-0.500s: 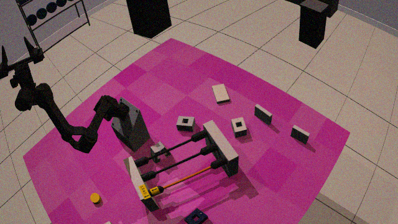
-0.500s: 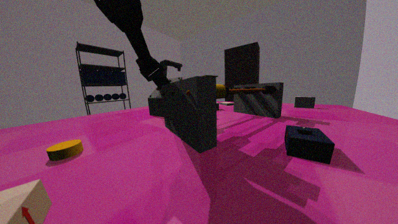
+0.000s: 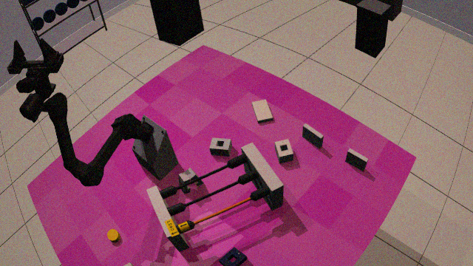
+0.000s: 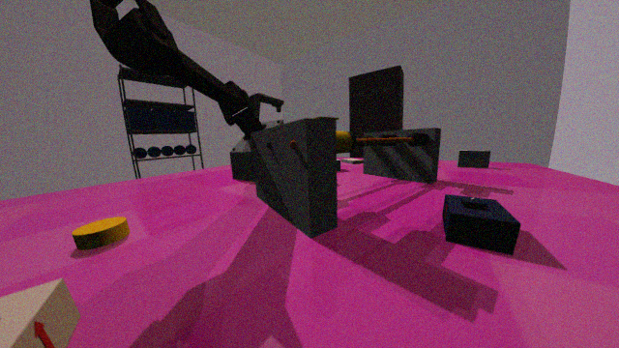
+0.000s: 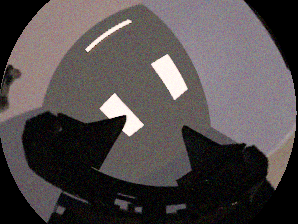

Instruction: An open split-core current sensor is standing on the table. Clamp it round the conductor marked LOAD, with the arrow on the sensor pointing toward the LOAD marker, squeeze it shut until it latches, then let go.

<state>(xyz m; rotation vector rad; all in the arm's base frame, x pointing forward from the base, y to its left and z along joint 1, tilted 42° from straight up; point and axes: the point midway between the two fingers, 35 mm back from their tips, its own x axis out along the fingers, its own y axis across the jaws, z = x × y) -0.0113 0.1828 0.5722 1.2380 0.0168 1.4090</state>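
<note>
My gripper (image 3: pixel 30 48) (image 5: pixel 154 123) is open and empty, raised high at the far left, well away from everything on the table. A small pale piece with splayed dark parts (image 3: pixel 188 174) stands behind the rods and looks like the open sensor; no arrow is readable on it. The orange conductor (image 3: pixel 222 210) (image 4: pixel 387 139) runs between two upright blocks, nearest the exterior camera. Its yellow sleeve (image 3: pixel 183 226) (image 4: pixel 342 140) is beside the yellow LOAD label (image 3: pixel 171 227). A pale block with a red arrow (image 4: pixel 63 309) is cut off in the exterior view.
Two black rods run beside the orange one, between the left upright block (image 3: pixel 157 207) (image 4: pixel 321 179) and right upright block (image 3: pixel 262 166). A dark blue holed block (image 3: pixel 225 258) (image 4: pixel 479 222), a yellow disc (image 3: pixel 113 235) (image 4: pixel 102 233) and several pale blocks stand around them.
</note>
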